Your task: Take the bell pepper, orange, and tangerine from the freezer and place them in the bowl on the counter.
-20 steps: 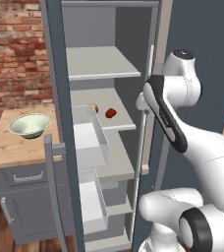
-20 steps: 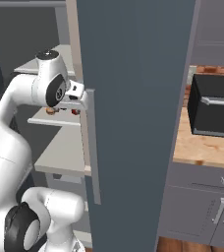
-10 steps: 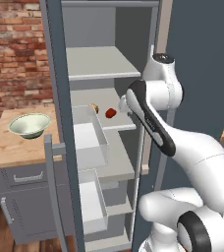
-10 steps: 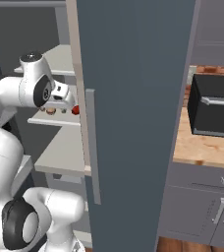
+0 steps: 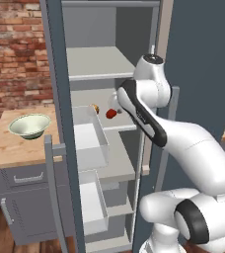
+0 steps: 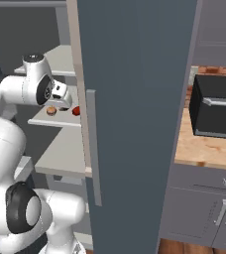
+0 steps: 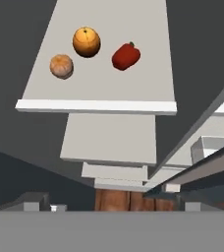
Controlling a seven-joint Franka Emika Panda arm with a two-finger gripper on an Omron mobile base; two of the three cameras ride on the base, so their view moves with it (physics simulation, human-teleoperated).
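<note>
The freezer [image 5: 109,64] stands open. On its pale grey shelf [image 7: 97,83] lie the orange [image 7: 86,41], the duller tangerine [image 7: 61,66] and the red bell pepper [image 7: 126,55], all apart from one another. The pepper [image 5: 111,113] also lies on that shelf in the left base view, beside a round orange-brown fruit [image 5: 94,107]. My gripper [image 6: 64,102] hangs just above the pepper [image 6: 76,110] and a fruit [image 6: 51,111]; its fingers are wide apart, so it is open. The pale bowl [image 5: 29,125] sits on the wooden counter [image 5: 11,150], left of the freezer.
Translucent white bins [image 5: 90,143] jut from the inside of the left door. The open freezer door [image 6: 135,99] stands close on my right, and another door edge [image 5: 55,123] on my left. A black microwave [image 6: 216,106] sits on the right counter.
The arm has swung left into the freezer. The hand has gone from near the door edge to over the shelf with the fruit.
</note>
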